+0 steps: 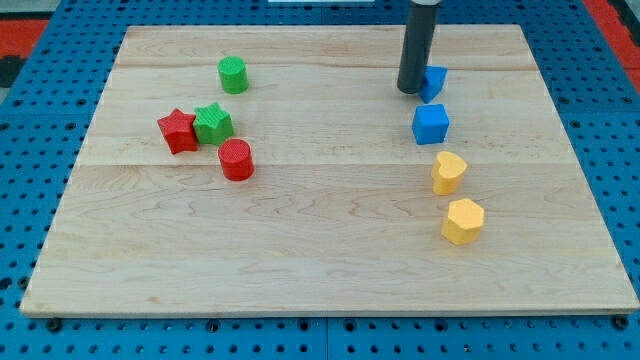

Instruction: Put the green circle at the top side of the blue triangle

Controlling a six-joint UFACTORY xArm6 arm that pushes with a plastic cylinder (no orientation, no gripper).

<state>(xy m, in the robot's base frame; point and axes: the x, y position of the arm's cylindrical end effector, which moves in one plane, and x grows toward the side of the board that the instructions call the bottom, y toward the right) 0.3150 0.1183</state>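
Note:
The green circle (233, 75) sits on the wooden board toward the view's upper left. The blue triangle (434, 82) sits at the upper right, partly hidden behind my rod. My tip (409, 90) rests on the board right against the blue triangle's left side. The tip is far to the right of the green circle, with bare board between them.
A blue cube (431, 124) lies just below the blue triangle. A yellow heart (449, 172) and a yellow hexagon (463, 221) lie further down. A red star (178, 130), a green star (212, 124) and a red cylinder (236, 160) cluster below the green circle. The board (320, 270) has blue pegboard around it.

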